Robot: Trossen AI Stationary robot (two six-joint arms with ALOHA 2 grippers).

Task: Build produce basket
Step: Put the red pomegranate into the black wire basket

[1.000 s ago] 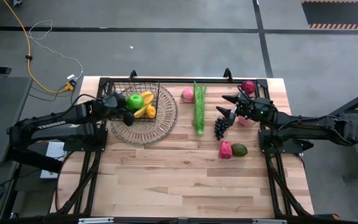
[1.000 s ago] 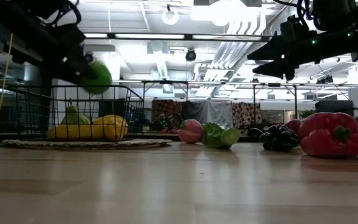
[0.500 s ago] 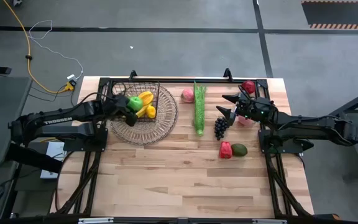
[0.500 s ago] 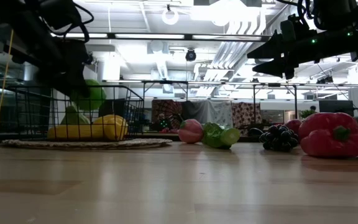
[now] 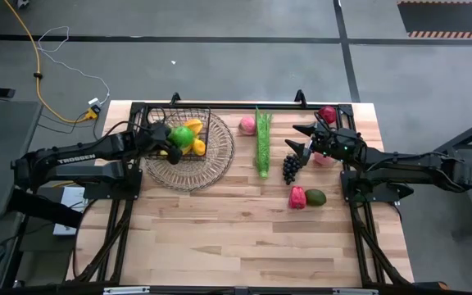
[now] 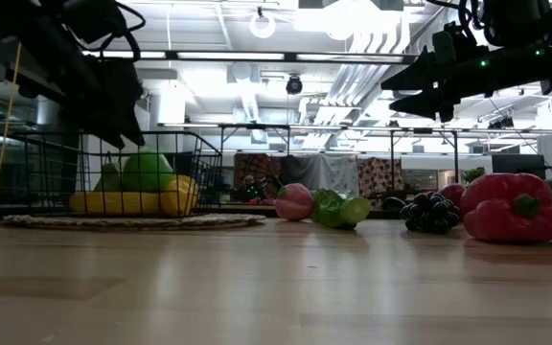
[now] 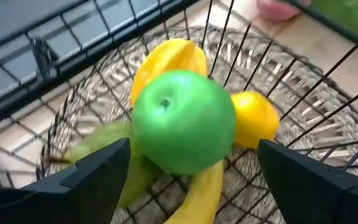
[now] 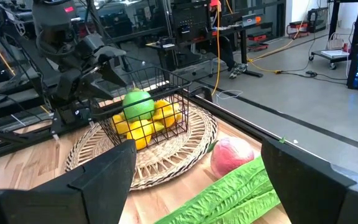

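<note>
Your left end effector gapes wide over the green apple in the basket; your right end effector hangs wide above the grapes.

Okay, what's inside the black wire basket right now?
The basket holds a green apple on top, resting on a yellow banana, a lemon, another yellow piece and a pale green fruit. Anything beneath the apple is partly hidden.

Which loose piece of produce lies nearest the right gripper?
The purple grapes, just below the right gripper; the peach and stalk lie farther left.
</note>
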